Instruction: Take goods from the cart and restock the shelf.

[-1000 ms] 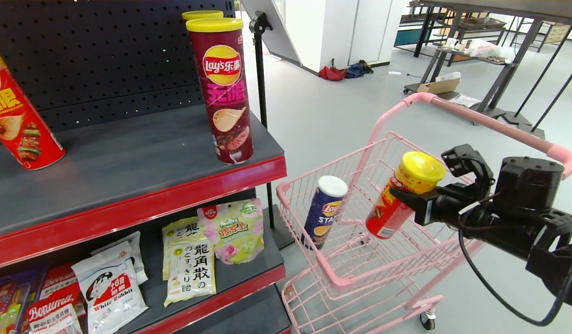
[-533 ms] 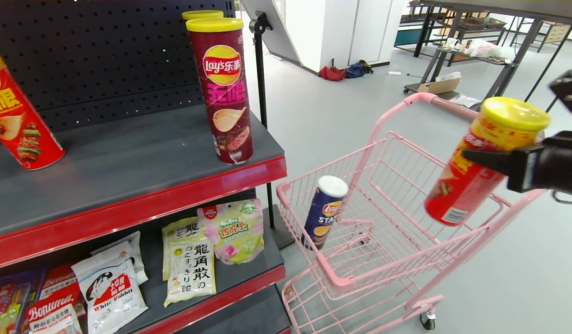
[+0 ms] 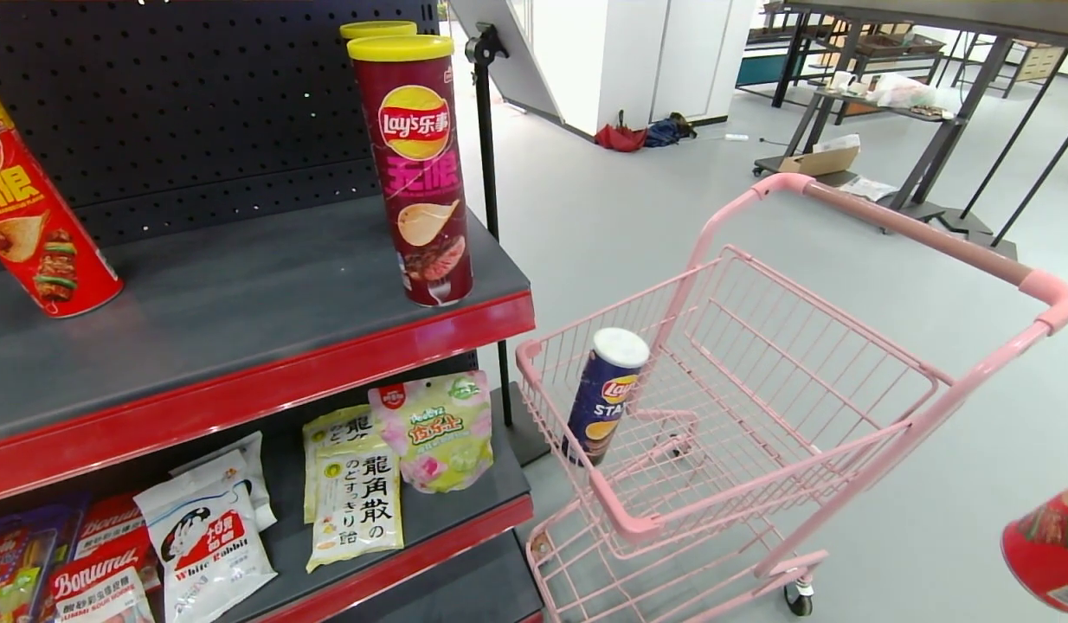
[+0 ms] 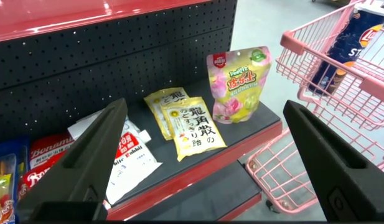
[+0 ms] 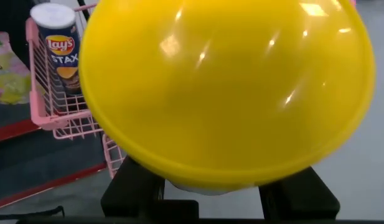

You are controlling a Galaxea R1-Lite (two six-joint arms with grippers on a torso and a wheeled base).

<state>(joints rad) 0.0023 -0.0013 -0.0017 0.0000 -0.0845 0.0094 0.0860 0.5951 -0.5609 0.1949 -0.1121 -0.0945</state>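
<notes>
The right claw [image 5: 216,200] pinches a red can [image 3: 1049,554] near its yellow lid. The can is out of the pink cart [image 3: 915,230], low on the cart's right side, well apart from the shelf [image 3: 240,294]. So it is picked up but not put away. A blue can [image 3: 605,394] waits in the cart. The left claw [image 4: 204,106] is spread wide and holds nothing, near the snack bags [image 4: 238,84].

Logos and lettering mark the maroon chip can [image 3: 417,173] at 11 o'clock, the blue can [image 3: 605,398] in the cart [image 3: 897,227], and snack bags [image 3: 352,484] at 7 o'clock.
</notes>
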